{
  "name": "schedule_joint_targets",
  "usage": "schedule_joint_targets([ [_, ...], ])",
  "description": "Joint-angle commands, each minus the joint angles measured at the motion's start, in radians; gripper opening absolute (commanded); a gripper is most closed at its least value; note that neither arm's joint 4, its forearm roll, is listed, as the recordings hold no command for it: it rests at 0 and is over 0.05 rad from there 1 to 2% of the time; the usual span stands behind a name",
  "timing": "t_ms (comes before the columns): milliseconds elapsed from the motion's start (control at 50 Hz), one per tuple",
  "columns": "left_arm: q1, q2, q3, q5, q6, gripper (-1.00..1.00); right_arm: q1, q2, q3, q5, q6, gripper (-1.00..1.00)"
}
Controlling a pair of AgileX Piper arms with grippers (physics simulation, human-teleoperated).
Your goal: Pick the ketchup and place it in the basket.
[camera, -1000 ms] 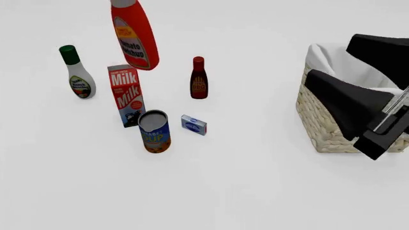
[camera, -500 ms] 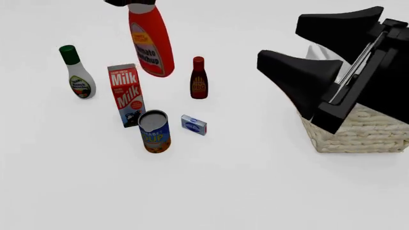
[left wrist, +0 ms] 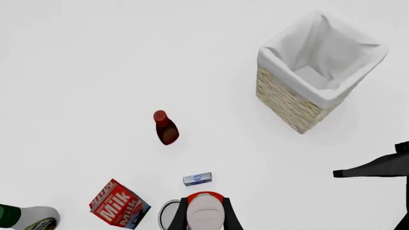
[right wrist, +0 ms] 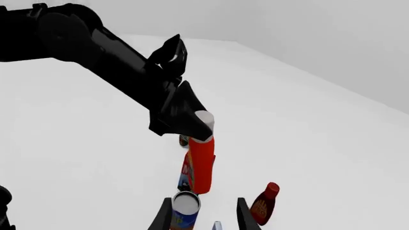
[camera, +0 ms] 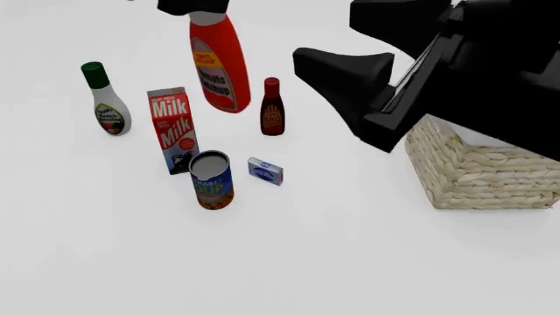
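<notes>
Ketchup held in the air, basket off to the right

Ketchup (camera: 217,62) hangs above the table, gripped at its white cap by the left gripper (camera: 194,8), whose fingers are closed on the cap. The bottle tilts slightly, its base above and behind the milk carton (camera: 172,128). In the left wrist view the cap (left wrist: 205,209) sits between the two dark fingers (left wrist: 181,216). From the right wrist view the left arm (right wrist: 108,60) reaches in and the red bottle dangles below its gripper.

On the table stand the milk carton, a soup can (camera: 212,179) just in front of it, a small blue box (camera: 265,170) beside the can, a dark sauce bottle (camera: 272,108) and a white dressing bottle with a green cap (camera: 107,102) at far left.

The basket (camera: 477,170) stands well apart at the right, partly hidden in the front view by the right gripper (camera: 359,59). That gripper's fingers are spread apart with nothing between them. The left wrist view shows the basket's white lining (left wrist: 319,52).
</notes>
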Motion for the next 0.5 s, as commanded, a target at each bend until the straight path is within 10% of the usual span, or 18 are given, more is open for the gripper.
schedule_joint_targets([
  [20,-0.012,-0.007,-0.005,0.005,0.008,-1.0,0.025,0.069,-0.041,-0.025,-0.004,1.0],
  [500,-0.026,-0.037,0.015,0.02,-0.016,-1.0,0.033,0.171,-0.091,-0.1,-0.026,1.0],
])
